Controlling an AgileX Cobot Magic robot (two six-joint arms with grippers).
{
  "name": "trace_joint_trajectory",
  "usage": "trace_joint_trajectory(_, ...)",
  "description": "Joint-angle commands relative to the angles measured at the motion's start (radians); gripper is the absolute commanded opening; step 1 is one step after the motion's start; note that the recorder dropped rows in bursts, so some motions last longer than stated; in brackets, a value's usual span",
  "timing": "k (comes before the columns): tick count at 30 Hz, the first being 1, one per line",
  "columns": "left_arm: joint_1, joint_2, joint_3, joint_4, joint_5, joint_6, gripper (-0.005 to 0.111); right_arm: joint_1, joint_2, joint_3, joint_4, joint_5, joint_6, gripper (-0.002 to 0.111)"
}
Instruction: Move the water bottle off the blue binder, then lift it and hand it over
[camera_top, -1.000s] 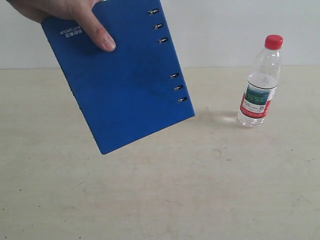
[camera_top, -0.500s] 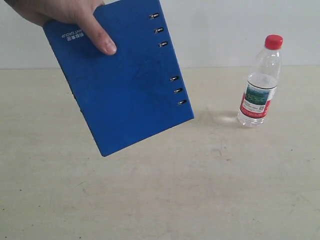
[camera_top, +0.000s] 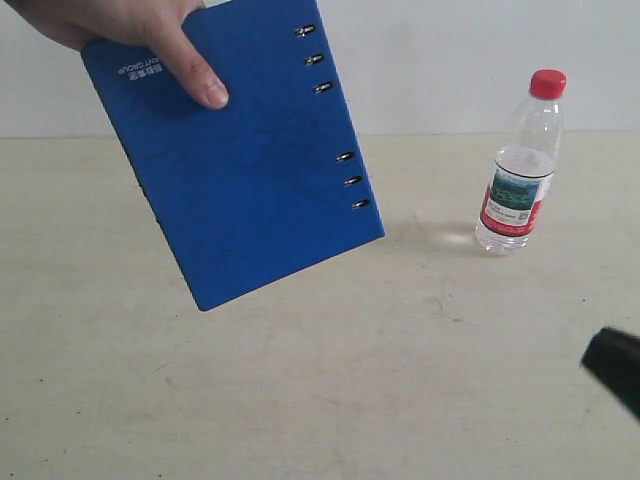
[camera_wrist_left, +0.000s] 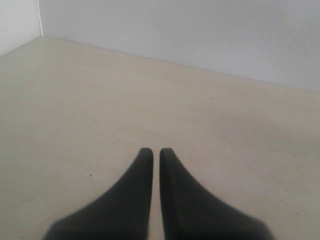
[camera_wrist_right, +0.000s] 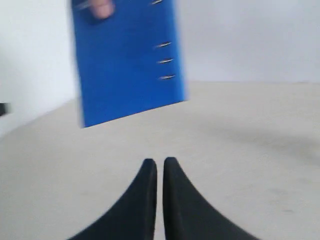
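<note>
Left pincer: smooth matte black, two-pronged, broad at base, curving inward to narrow rounded ends. Right pincer: identical.

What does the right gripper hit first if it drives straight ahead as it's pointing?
Likely the blue binder, held up by a person's hand, roughly ahead of the shut right gripper. Depth is unclear: it might pass beneath and meet the table instead.

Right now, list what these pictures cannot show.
Exterior view: the person's hand on the flat dark-blue binder is cut by the top edge.
Exterior view: blurred black shape at the right edge, cut off; the right gripper.
Exterior view: label print on the small clear red-capped plastic water bottle, too small.
Right wrist view: binder blurred, top cut off.
Left wrist view: neither bottle nor binder in frame.
</note>
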Motion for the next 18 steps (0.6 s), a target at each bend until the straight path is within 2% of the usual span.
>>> trace_joint_trajectory(1, 0.000, -0.005, 0.004, -0.005, 0.002, -0.003, 0.005, -0.001, -0.004, -0.028, 0.054, -0.564, 0.001, 0.000)
trace_joint_trajectory(6, 0.000, -0.005, 0.004, -0.005, 0.002, -0.003, 0.005, -0.001, -0.004, -0.059, 0.054, -1.194, 0.450, 0.000)
trace_joint_trajectory(8, 0.000, -0.005, 0.004, -0.005, 0.002, -0.003, 0.005, -0.001, -0.004, -0.084, 0.054, -1.396, 0.513, 0.000)
trace_joint_trajectory(10, 0.000, -0.005, 0.004, -0.005, 0.002, -0.003, 0.005, -0.001, -0.004, -0.112, 0.054, -1.529, 0.428, 0.000)
trace_joint_trajectory(11, 0.000, -0.005, 0.004, -0.005, 0.000, -0.003, 0.005, -0.001, -0.004, -0.132, 0.024, -1.621, 0.314, 0.000)
trace_joint_trajectory(15, 0.000, -0.005, 0.004, -0.005, 0.000, -0.003, 0.005, 0.000, -0.012, -0.201, -0.280, -1.643, -0.144, 0.000)
trace_joint_trajectory(18, 0.000, -0.005, 0.004, -0.005, 0.000, -0.003, 0.005, 0.000, -0.016, -0.316, -0.338, -1.643, -0.283, 0.000)
